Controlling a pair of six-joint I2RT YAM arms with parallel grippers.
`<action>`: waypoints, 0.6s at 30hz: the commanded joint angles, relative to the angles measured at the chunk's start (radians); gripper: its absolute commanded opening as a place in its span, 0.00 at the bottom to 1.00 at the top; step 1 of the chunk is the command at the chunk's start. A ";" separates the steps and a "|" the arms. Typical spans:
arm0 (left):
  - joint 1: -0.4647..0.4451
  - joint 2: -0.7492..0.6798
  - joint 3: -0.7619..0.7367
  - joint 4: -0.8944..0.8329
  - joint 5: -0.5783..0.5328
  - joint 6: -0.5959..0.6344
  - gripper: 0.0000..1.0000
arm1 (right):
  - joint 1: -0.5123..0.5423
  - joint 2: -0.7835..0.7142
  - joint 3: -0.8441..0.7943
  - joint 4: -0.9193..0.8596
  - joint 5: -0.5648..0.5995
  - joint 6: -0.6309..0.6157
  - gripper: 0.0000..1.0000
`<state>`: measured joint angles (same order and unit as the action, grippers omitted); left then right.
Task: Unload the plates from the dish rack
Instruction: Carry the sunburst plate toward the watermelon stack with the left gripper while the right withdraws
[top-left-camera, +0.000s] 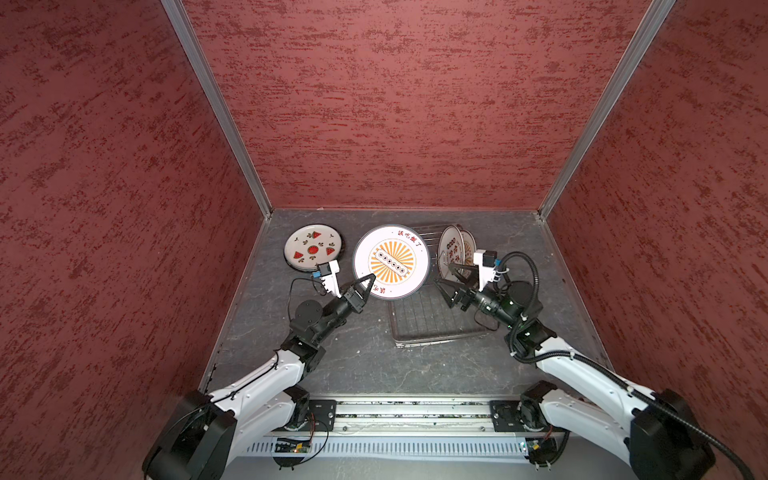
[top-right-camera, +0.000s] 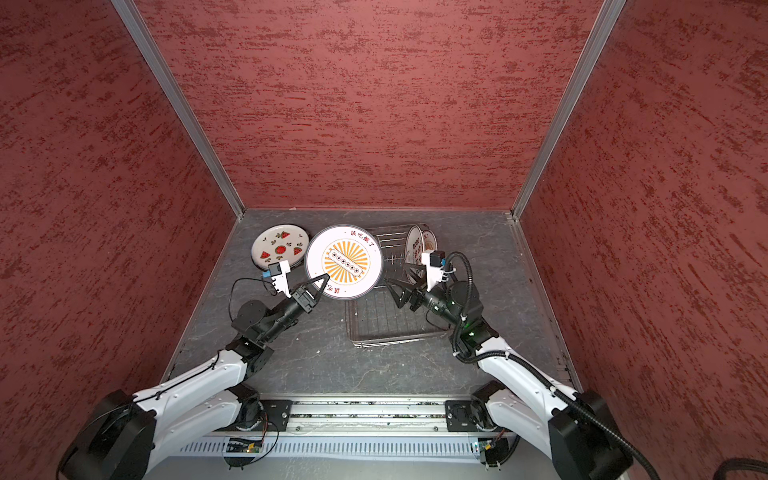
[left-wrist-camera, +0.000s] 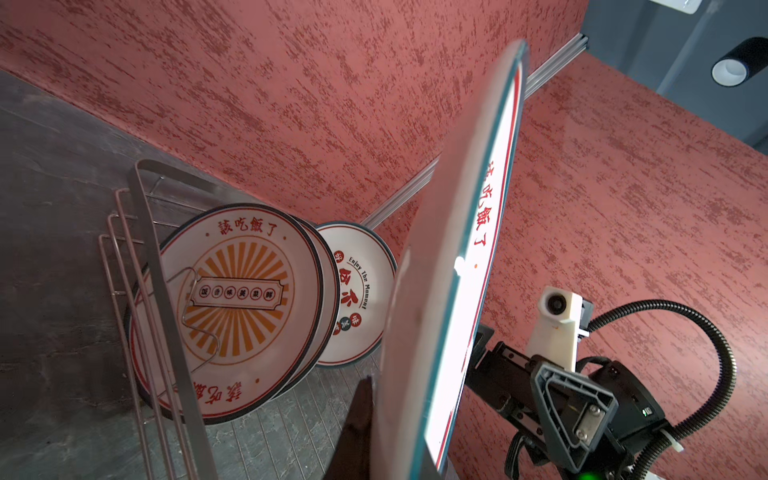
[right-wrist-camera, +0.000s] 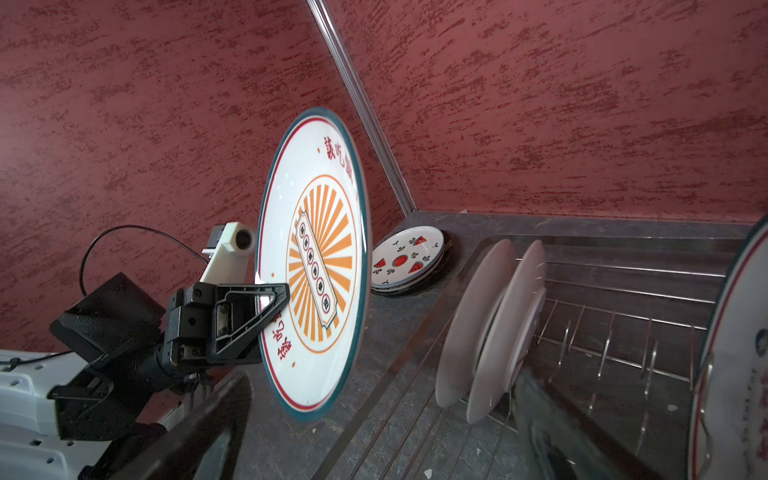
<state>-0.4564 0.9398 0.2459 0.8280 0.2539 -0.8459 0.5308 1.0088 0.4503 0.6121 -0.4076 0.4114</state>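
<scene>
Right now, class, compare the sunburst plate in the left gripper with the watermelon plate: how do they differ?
Pose: the sunburst plate hangs tilted in the air; the watermelon plate lies flat atop a stack. State: the left gripper pinches the sunburst plate's rim; no gripper holds the watermelon plate. Both are round and white.

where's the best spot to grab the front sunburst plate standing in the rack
Probably its upper rim, coming down from above with the open right gripper, fingers on either face. The sunburst plate stands on edge in the dish rack, so its lower edge sits among the wires, and a second plate stands close behind.
</scene>
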 joint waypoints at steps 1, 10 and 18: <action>0.040 -0.065 -0.013 -0.018 0.018 -0.026 0.00 | 0.041 0.014 0.051 0.000 0.018 -0.071 0.99; 0.217 -0.220 -0.073 -0.195 0.052 -0.113 0.00 | 0.173 0.126 0.148 -0.043 0.153 -0.171 0.99; 0.330 -0.303 -0.123 -0.304 0.059 -0.154 0.00 | 0.245 0.269 0.257 -0.053 0.197 -0.215 0.99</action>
<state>-0.1528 0.6666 0.1207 0.5362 0.2924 -0.9737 0.7578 1.2472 0.6579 0.5686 -0.2523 0.2375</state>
